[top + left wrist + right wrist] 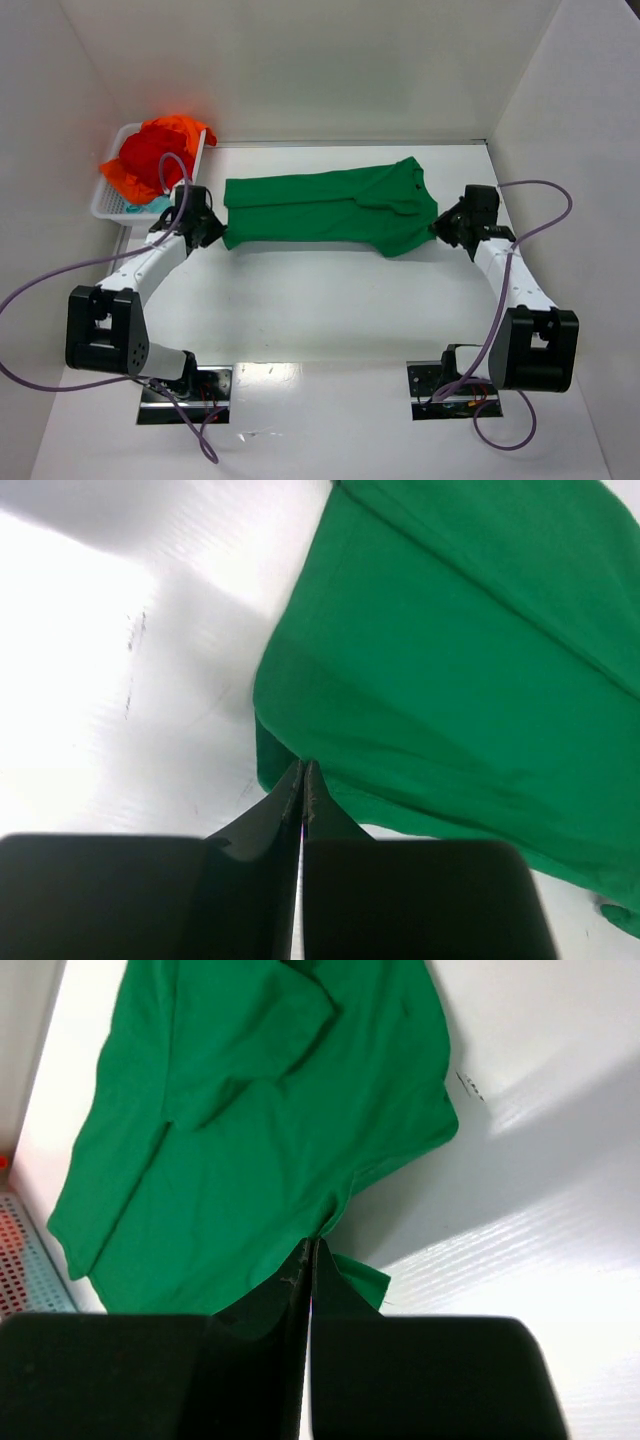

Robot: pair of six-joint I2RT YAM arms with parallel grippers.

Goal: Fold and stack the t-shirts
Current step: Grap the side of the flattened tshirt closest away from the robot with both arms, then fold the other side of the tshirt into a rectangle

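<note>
A bright green t-shirt (pixel 330 208) lies folded lengthwise across the middle of the table, stretched between my two grippers. My left gripper (pixel 216 232) is shut on its left end; in the left wrist view the closed fingertips (pixel 303 772) pinch the cloth edge (pixel 450 670). My right gripper (pixel 440 226) is shut on its right end; in the right wrist view the fingertips (pixel 311 1248) pinch the green cloth (pixel 240 1140). Red (pixel 148 155), orange (pixel 180 126) and teal (pixel 158 204) t-shirts lie heaped in the basket at the back left.
The white slotted plastic basket (pixel 104 205) stands at the back left against the left wall; its corner shows in the right wrist view (pixel 25 1260). White walls close in the table at the left, back and right. Purple cables (pixel 540 215) loop off both arms.
</note>
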